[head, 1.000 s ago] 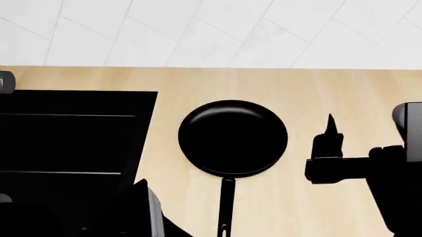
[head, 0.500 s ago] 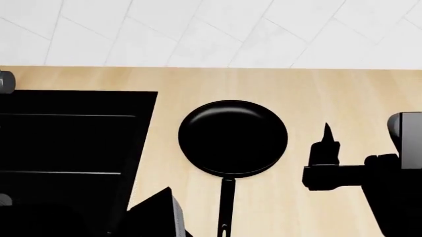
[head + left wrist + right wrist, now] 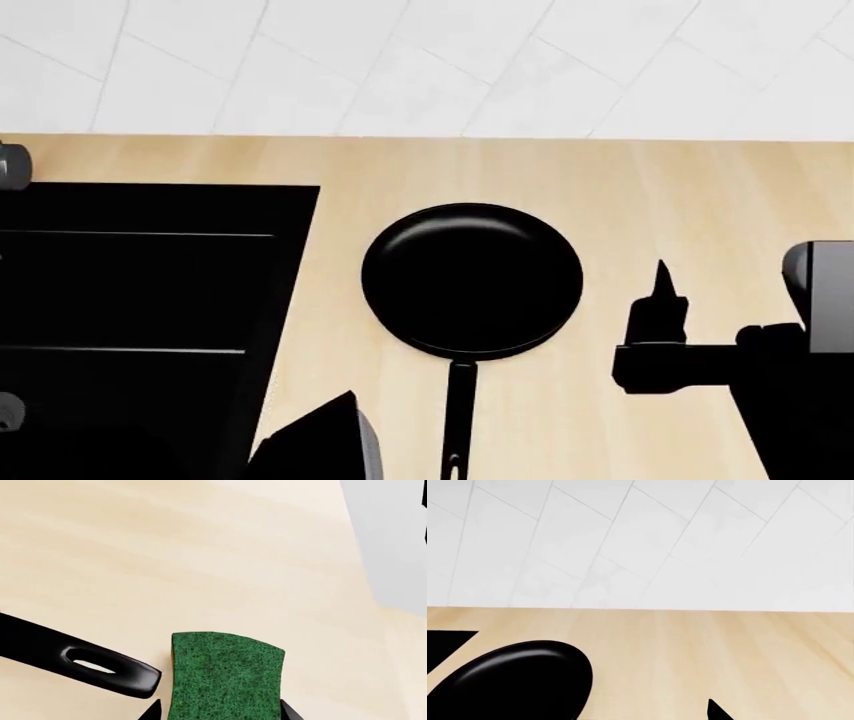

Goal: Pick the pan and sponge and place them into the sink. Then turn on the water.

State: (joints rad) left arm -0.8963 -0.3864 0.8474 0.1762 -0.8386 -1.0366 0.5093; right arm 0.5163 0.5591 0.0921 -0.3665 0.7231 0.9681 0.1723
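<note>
The green sponge lies flat on the wooden counter between the fingertips of my left gripper, which is open and straddles it, with a narrow gap on one side. The holed end of the pan's handle lies just beside the sponge. The black pan sits mid-counter, its handle pointing toward me. The sink is the black basin to the left of the pan. My right gripper hovers open to the right of the pan, holding nothing. The head view does not show the sponge.
A white tiled wall rises behind the wooden counter. A grey rounded piece sits at the sink's far left edge. My left arm fills the near edge between the sink and the pan handle.
My left arm has shifted right, toward the pan handle. My right gripper has drawn back toward me, alongside the pan. The pan has not moved.
</note>
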